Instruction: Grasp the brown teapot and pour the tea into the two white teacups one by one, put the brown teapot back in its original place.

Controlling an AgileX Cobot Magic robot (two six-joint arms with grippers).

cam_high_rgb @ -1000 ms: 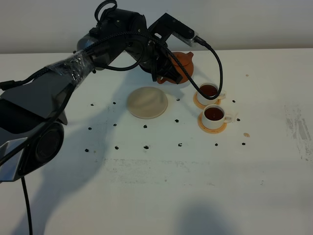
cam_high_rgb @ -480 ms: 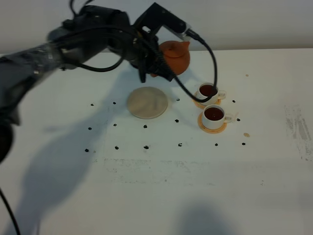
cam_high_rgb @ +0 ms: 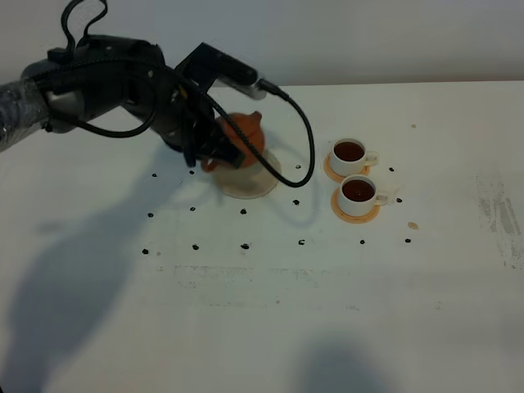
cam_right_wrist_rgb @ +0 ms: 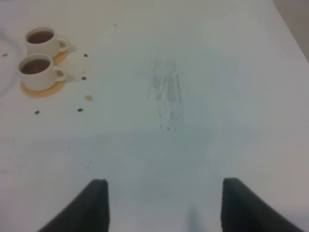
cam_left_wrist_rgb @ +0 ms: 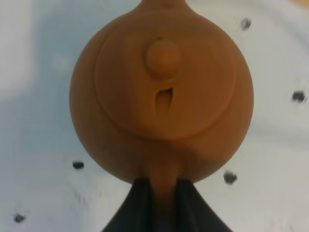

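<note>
The brown teapot hangs upright in my left gripper, just over the beige saucer; I cannot tell whether it touches it. In the left wrist view the teapot fills the picture, and the dark fingers are shut on its handle. Two white teacups, both full of dark tea, stand on orange-tan coasters to the right of the saucer. They also show in the right wrist view. My right gripper is open and empty over bare table, out of the exterior view.
Small black marks dot the white table around the saucer and cups. A tan speck lies right of the cups. The left arm's black cable loops between teapot and cups. A scuffed patch lies at the right.
My left arm has carried the teapot left and down, from beside the far cup to over the beige saucer. The cups have not moved.
</note>
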